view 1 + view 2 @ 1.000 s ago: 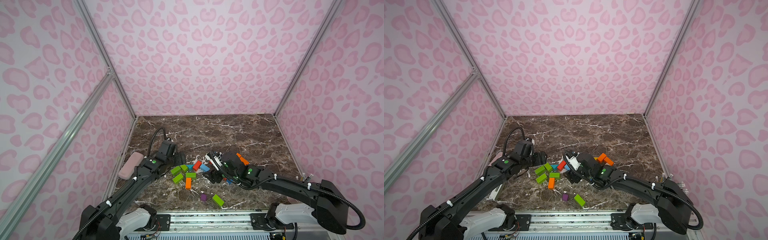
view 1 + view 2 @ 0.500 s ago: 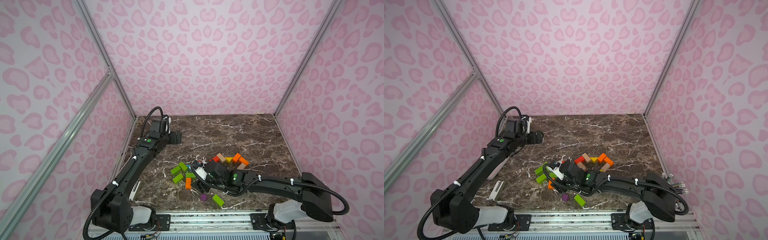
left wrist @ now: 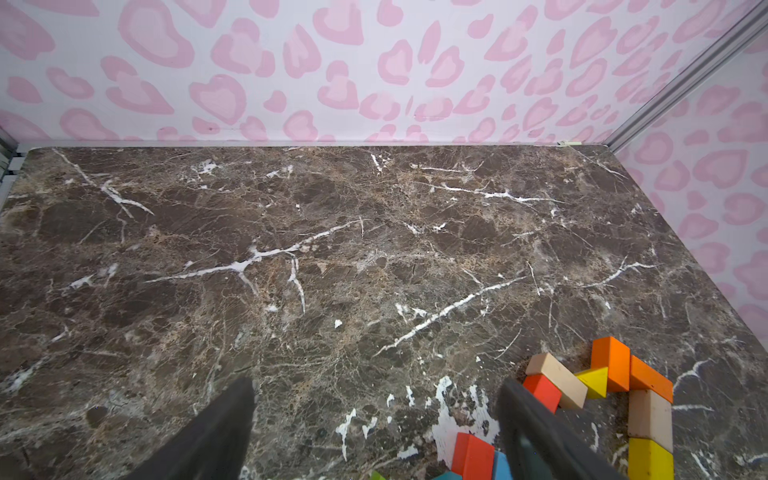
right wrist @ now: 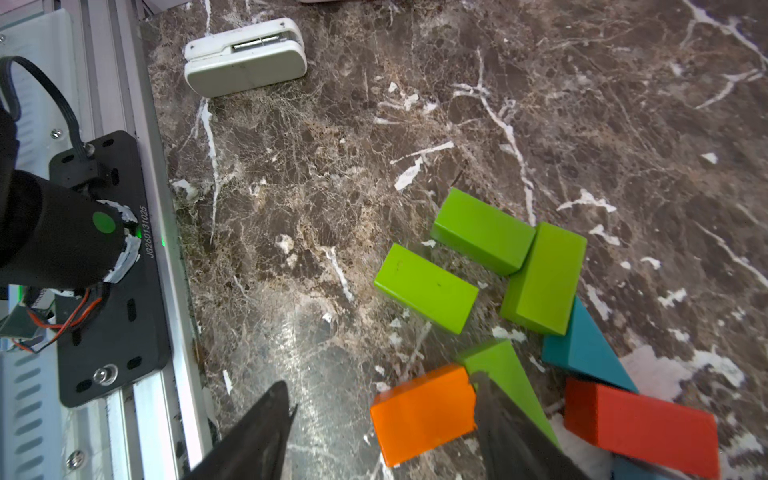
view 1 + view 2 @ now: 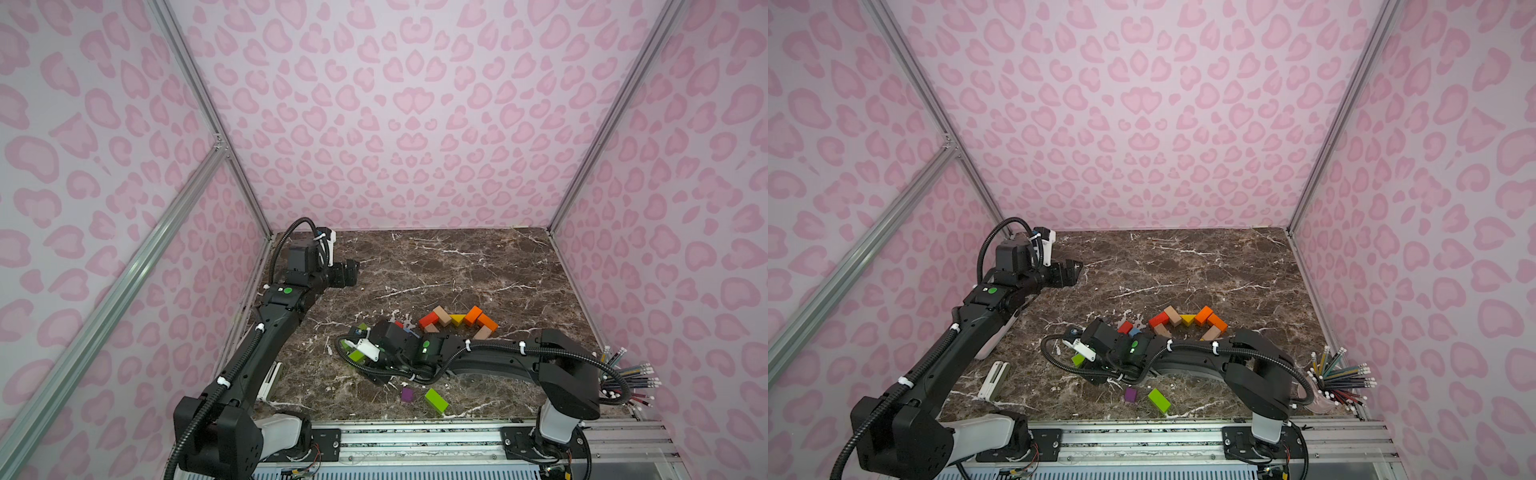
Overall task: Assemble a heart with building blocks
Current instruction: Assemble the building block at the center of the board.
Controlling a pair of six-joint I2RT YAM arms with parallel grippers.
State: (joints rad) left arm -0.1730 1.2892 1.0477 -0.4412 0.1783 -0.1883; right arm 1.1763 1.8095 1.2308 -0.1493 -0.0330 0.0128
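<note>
A partial outline of red, tan, yellow and orange building blocks lies right of centre in both top views and shows in the left wrist view. My left gripper hangs open and empty over bare marble at the back left. My right gripper is open low over the loose pile. An orange brick lies between its fingers, against one of them, with a gap to the other. Next to it lie a green prism, three green bricks, a teal prism and a red brick.
A purple cube and a green brick lie near the front edge. A white stapler-like object rests at the front left. A cup of pencils stands at the front right corner. Pink walls enclose three sides.
My left arm has lifted off the loose pile and drawn back to the rear left. My right arm has swung left from the outline to the loose pile, uncovering the outline.
</note>
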